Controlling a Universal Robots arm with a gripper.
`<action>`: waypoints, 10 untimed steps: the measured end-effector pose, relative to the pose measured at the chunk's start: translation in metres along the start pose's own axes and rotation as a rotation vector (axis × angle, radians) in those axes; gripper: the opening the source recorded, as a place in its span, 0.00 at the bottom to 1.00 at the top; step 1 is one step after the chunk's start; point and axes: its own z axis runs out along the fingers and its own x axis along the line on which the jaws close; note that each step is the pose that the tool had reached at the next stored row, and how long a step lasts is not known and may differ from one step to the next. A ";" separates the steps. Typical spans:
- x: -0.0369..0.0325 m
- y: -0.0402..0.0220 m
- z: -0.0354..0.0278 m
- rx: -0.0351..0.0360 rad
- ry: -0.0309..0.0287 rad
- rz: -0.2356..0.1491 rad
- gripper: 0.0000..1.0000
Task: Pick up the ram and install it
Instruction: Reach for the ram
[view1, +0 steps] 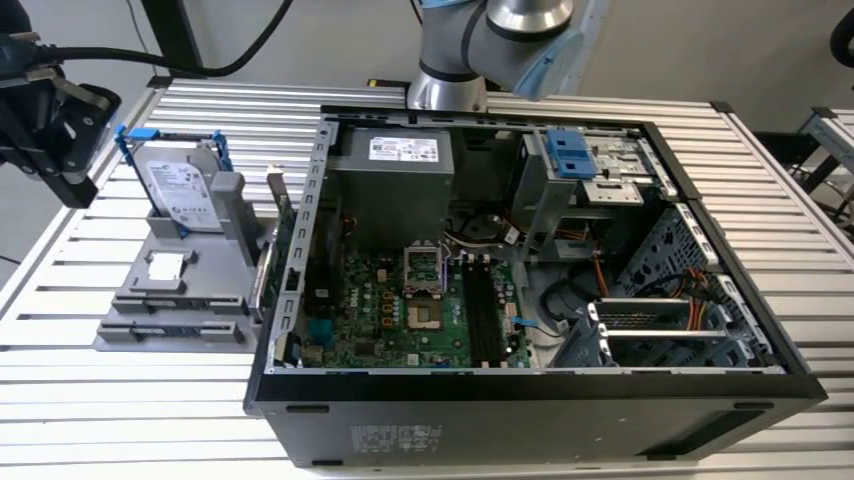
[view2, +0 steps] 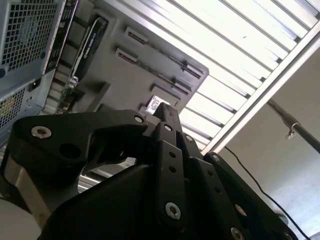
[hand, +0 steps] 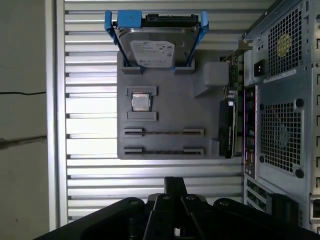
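The fingers (hand: 173, 182) are pressed together, holding nothing, and hang high over the tray. The ram (hand: 164, 150) stands on edge in the tray's slot nearest them, untouched.
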 end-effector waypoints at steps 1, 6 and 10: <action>0.0000 0.0000 0.0000 0.0002 -0.0006 0.011 0.00; 0.0000 0.0000 -0.0001 0.0014 -0.0036 0.076 0.00; 0.0001 0.0000 -0.0001 0.0021 -0.0061 0.126 0.00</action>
